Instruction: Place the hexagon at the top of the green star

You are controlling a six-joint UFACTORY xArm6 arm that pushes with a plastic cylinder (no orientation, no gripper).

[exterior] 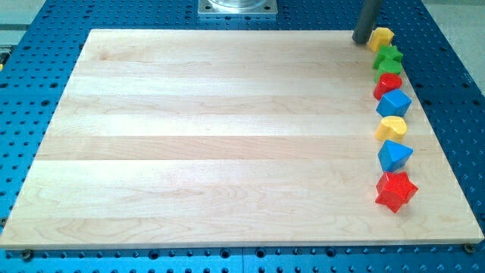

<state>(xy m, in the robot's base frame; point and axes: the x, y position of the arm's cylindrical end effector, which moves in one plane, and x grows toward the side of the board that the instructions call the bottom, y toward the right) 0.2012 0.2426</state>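
A pale wooden board (227, 136) lies on a blue perforated table (455, 114). No container is in the picture; every block sits directly on the board, in one line down its right side.

The landmark is the green star (389, 58), near the board's top right corner. Just above it, touching or nearly touching, sits the yellow hexagon (381, 37), the topmost block in the line. My tip (361, 40) stands on the board just left of the hexagon, right against its left side or a hair off (the gap is too small to judge). The arm ends in a plain dark rod with nothing to open, close or grip, so no gripper is in view.

Directly below the star, touching it, is a green block whose shape is hard to make out, then a red block. Below that come a blue block (393, 103), then a second yellow block (392, 127), rounded, then another blue block (394, 155), and last a red star (395, 190), farthest from the green star.

At the view's top, well left of the star, a grey metal plate (237, 7) sits beyond the board's edge.
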